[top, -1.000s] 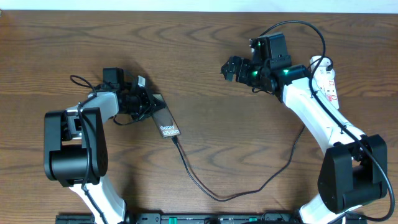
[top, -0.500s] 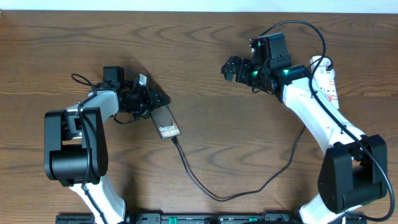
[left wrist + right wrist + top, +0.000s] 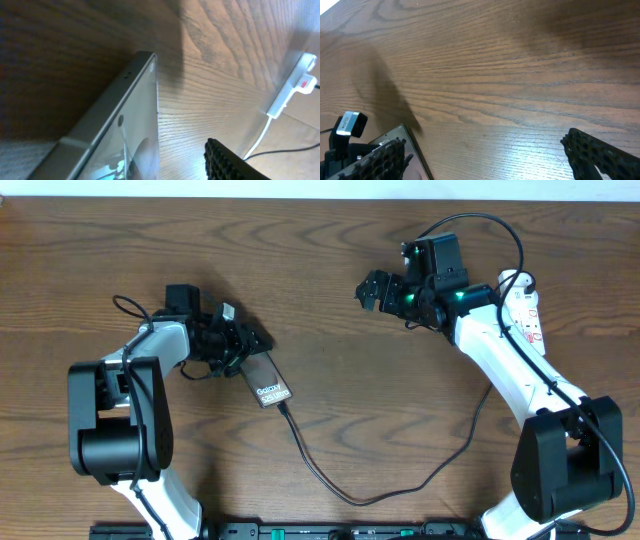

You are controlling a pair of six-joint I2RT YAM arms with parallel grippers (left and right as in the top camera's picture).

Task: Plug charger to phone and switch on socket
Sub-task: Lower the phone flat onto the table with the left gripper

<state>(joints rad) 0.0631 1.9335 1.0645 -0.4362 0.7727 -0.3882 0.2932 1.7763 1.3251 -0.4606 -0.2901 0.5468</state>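
The phone (image 3: 267,380) lies flat at the table's left-centre, lettering end toward the front. The charger (image 3: 330,485), a thin black cable, meets the phone's near end with its plug tip and loops right toward the socket (image 3: 526,308), a white strip partly under my right arm. My left gripper (image 3: 250,342) stands open at the phone's far end. In the left wrist view the phone (image 3: 125,140) fills the lower left, with a gap to one finger pad (image 3: 225,161). My right gripper (image 3: 372,288) hovers open and empty over bare wood, far right of the phone.
In the left wrist view the socket (image 3: 292,85) shows its red switch, with the white cord (image 3: 260,140) trailing down from it. The right wrist view shows the phone's corner (image 3: 407,145) behind my left finger (image 3: 380,160), and wood grain elsewhere.
My left gripper has opened and let go of the phone's far end, and the phone now rests on the table. The right arm has not moved.
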